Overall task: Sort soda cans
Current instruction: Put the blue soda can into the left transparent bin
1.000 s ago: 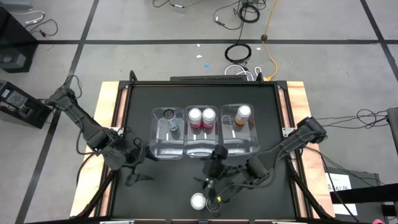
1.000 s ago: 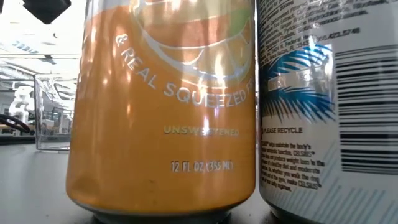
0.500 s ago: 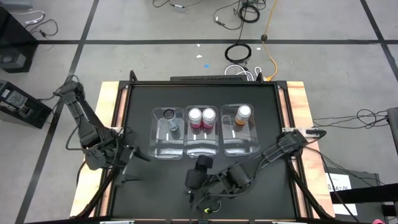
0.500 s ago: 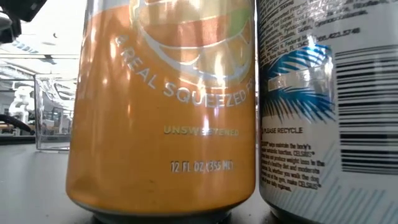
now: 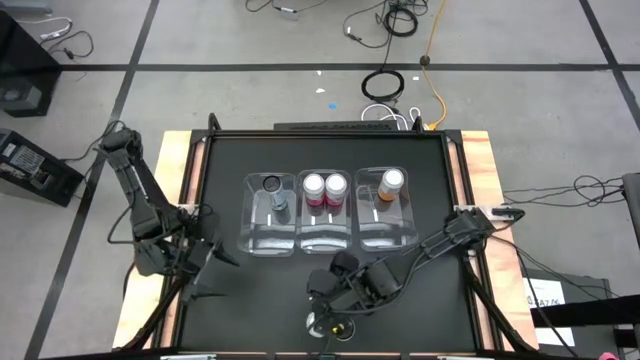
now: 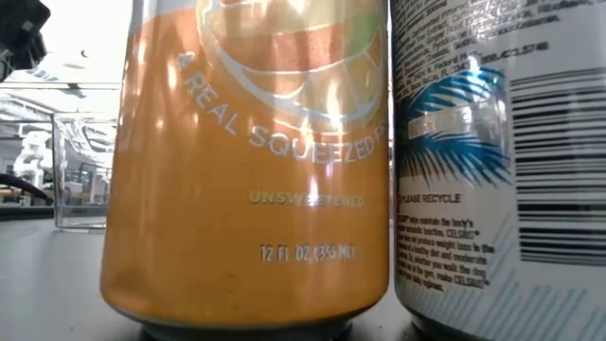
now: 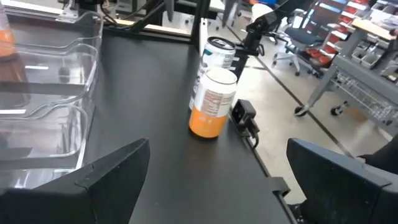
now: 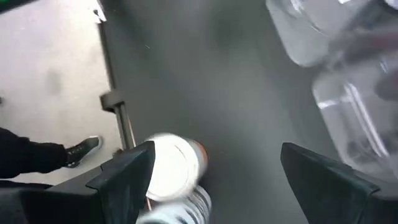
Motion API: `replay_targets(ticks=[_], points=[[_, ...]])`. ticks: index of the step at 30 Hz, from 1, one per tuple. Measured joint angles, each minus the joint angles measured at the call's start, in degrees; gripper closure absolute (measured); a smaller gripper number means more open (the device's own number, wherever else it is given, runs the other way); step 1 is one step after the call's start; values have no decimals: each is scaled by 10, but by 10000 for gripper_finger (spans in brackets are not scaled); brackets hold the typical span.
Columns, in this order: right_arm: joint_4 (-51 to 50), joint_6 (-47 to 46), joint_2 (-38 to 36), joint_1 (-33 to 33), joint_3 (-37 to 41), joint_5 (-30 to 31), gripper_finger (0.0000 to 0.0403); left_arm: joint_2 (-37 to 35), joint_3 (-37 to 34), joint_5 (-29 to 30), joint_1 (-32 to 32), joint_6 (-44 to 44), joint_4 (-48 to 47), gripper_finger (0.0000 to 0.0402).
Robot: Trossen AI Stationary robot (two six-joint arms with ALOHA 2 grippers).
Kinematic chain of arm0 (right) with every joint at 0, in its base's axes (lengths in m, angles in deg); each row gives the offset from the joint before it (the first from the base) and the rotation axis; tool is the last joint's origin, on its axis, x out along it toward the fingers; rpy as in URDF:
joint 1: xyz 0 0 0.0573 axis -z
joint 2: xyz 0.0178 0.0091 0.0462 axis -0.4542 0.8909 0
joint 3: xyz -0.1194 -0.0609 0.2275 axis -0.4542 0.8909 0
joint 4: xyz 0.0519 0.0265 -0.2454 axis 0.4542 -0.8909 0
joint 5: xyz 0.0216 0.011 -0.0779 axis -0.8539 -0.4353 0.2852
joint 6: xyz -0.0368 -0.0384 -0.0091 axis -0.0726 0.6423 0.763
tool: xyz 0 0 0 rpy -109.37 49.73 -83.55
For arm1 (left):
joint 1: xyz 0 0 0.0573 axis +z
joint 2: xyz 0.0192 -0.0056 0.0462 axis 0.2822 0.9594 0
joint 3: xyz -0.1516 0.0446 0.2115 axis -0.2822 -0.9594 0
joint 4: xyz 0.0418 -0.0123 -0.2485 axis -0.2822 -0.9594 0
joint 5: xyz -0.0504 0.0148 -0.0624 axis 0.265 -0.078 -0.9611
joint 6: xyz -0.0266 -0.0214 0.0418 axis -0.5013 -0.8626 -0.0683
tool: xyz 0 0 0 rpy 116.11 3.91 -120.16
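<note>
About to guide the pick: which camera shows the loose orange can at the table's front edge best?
The left wrist view: the orange can shows whole, upright, beside the white and blue can. The low view crops it to its side; the right wrist view blurs its top; in the high view the right gripper mostly covers it.

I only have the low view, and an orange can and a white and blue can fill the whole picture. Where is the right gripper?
Observer: The right gripper hangs open just above the front orange can and the white and blue can, looking down on the orange one's top.
Operator: And the left one?
Observer: The left gripper is open over the table's left side, well away from both cans.
Operator: What's sorted so far?
Observer: Four cans stand in the clear bins: one dark can in the left bin, two pink cans in the middle one, and a second orange can in the right one.
</note>
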Motion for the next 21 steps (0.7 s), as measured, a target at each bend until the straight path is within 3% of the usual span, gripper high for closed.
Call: replay_targets(ticks=[6, 12, 21], points=[[-103, -70, -19, -31, 0, 0, 62, 0, 0, 0, 0, -3, 0, 15], [-116, -132, -35, -83, 0, 3, 62, 0, 0, 0, 0, -2, -4, 15], [-118, -99, -27, -124, 0, 4, 62, 0, 0, 24, 0, 0, -4, 15]])
